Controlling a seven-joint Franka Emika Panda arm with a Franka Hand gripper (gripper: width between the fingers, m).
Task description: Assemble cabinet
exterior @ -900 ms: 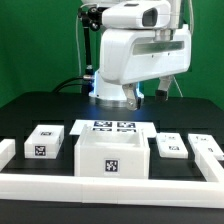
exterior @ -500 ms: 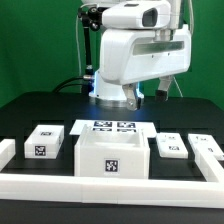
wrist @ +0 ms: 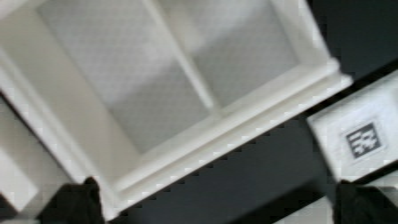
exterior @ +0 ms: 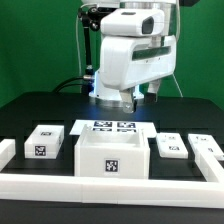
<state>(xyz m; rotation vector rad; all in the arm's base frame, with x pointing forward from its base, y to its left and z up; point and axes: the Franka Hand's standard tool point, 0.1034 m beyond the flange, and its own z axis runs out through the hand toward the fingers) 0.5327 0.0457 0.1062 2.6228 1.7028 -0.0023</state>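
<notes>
Wrist view shows the end effector (wrist: pixel 217 203) spread wide. Exterior view has the cabinet (exterior: pixel 112 160) at six o'clock.

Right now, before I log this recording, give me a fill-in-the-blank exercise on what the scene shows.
1. The marker board carries ___ tags.
2. The gripper has its jaws ___ and holds nothing.
3. The cabinet shows ___ tag on the face toward the exterior camera.
4. The table has a top that is ___ in colour.

Missing words: four; open; one; black.
</notes>
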